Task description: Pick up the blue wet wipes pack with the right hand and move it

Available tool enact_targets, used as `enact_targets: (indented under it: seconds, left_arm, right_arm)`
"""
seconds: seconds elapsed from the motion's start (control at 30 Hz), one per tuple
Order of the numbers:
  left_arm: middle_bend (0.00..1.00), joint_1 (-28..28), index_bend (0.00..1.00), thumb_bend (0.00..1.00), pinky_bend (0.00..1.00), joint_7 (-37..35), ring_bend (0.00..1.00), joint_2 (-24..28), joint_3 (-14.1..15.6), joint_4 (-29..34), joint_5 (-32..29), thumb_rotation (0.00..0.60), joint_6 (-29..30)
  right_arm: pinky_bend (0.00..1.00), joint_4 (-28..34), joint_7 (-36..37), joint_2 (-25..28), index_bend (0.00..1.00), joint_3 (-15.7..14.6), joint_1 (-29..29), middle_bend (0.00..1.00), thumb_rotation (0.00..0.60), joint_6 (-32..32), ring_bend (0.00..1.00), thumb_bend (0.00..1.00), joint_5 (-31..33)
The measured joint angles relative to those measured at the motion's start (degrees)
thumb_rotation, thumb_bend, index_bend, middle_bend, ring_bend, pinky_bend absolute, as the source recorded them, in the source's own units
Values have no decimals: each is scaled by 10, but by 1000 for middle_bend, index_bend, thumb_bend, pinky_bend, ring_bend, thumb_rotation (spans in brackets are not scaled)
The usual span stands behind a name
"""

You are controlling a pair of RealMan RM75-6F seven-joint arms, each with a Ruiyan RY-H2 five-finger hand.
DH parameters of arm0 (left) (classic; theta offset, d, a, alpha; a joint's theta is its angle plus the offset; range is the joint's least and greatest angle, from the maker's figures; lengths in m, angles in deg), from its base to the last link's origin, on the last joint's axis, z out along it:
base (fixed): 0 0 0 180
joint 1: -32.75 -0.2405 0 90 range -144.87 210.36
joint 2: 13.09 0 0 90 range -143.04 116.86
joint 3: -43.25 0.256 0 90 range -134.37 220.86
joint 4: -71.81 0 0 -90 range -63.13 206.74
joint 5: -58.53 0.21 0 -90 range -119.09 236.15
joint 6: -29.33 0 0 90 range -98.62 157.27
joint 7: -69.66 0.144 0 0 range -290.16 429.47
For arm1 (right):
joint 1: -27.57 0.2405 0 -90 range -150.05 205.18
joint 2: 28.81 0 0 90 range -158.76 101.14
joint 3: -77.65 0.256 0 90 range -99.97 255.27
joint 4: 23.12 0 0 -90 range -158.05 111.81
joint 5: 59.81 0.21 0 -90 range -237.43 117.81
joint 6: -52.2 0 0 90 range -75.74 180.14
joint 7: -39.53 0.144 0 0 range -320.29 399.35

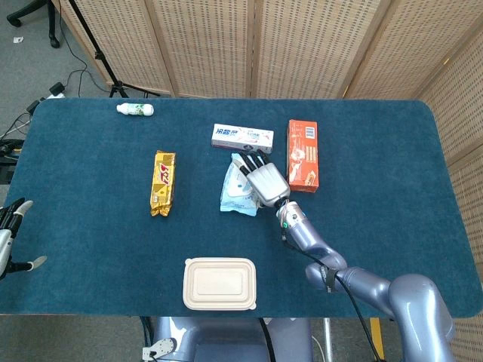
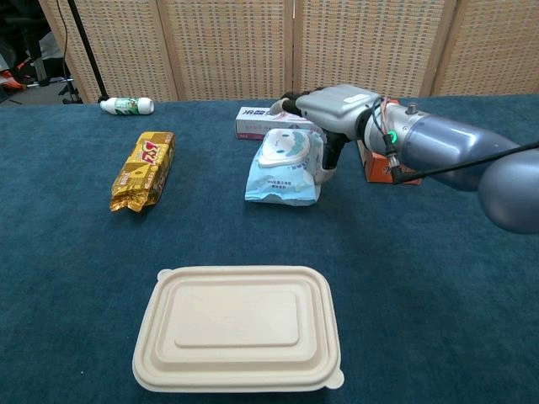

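Observation:
The blue wet wipes pack (image 1: 235, 192) (image 2: 283, 172) lies mid-table, just in front of the white toothpaste box (image 1: 242, 138). My right hand (image 1: 265, 181) (image 2: 337, 108) grips it: the fingers curl over its far top edge and the thumb presses its right side. My left hand (image 1: 10, 235) hangs off the table's left edge, holding nothing, its fingers apart.
An orange box (image 1: 302, 154) sits right of my right hand. A gold snack bag (image 1: 162, 182) lies to the left and a small white bottle (image 1: 135, 109) at the far left. A beige lidded container (image 1: 219, 283) stands near the front edge.

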Motion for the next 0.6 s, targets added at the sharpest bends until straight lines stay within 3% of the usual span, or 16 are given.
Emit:
enact_targets:
  seconds: [0.2,0.37,0.47,0.6]
  left_arm:
    - [0,1,0,0,0,6,0,-2,0,1,-2,600,-3]
    - [0,1,0,0,0,5,0,-1,1,1,-3,600,-5]
    - [0,1,0,0,0,4,0,-1,1,-1,-5,600,-6]
    - [0,0,0,0,0,4,0,-1,3,2,3,600,-2]
  right_arm:
    - [27,-30,3,-18,78,25,18,0,600,-3,0,0,26]
    - [27,-20,-18,-11,30,27,18,0,600,0,0,0,35]
    - [25,18,-36,10,5,23,11,0,600,7,0,0,37]
    - [15,122,-87,66,5,13,-14,0,600,30,0,0,45]
